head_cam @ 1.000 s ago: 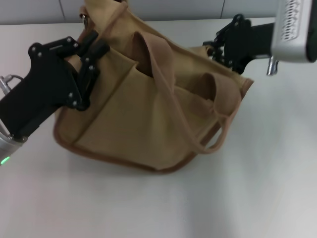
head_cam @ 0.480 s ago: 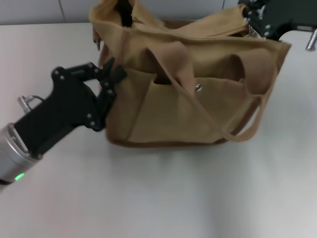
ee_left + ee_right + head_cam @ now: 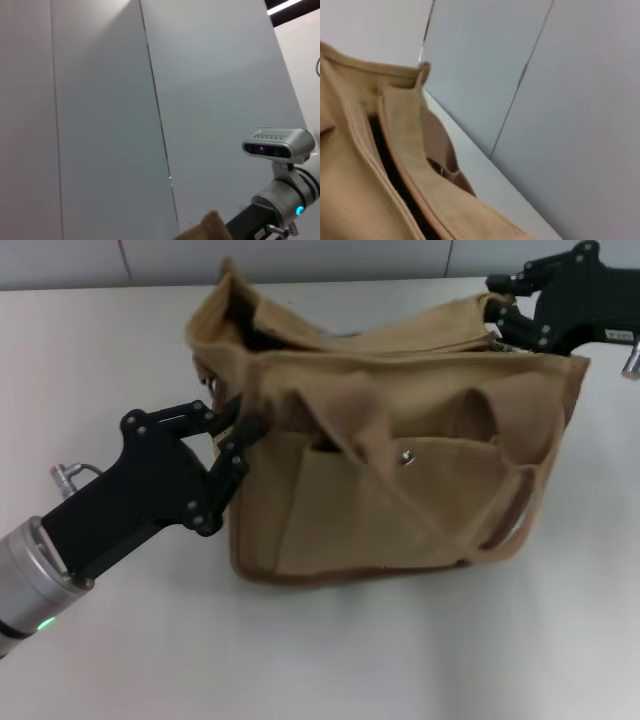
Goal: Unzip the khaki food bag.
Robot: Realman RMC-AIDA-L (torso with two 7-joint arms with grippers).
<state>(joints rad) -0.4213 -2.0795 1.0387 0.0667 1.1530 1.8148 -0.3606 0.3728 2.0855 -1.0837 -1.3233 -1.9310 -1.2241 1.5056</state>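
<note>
Bag: the khaki food bag (image 3: 400,470) stands upright on the white table (image 3: 330,650). It is the thing to place everything else by.
Bag front: a pocket with a small metal snap (image 3: 407,455) faces the camera, and wide handles (image 3: 350,410) hang loosely down across it.
Bag bottom: a brown strip (image 3: 330,574) runs along the lower edge, touching the table.
Bag top: the top is partly open near the bag's left end, and a dark gap (image 3: 395,170) shows between the two cloth edges in the right wrist view.
Left gripper: the left gripper (image 3: 240,430) is at the bag's left end, near the top corner. Its black fingers (image 3: 232,455) press against the cloth there. They look close together, pinching the side of the bag.
Right gripper: the right gripper (image 3: 503,315) is at the bag's top right back corner, touching the top edge. It is nearly closed and has hold of the cloth there.
Wall: a plain grey wall (image 3: 100,100) is behind the bag.
Left wrist view: it shows a small tip of the bag's cloth and the right arm's camera (image 3: 277,145) beside it.
</note>
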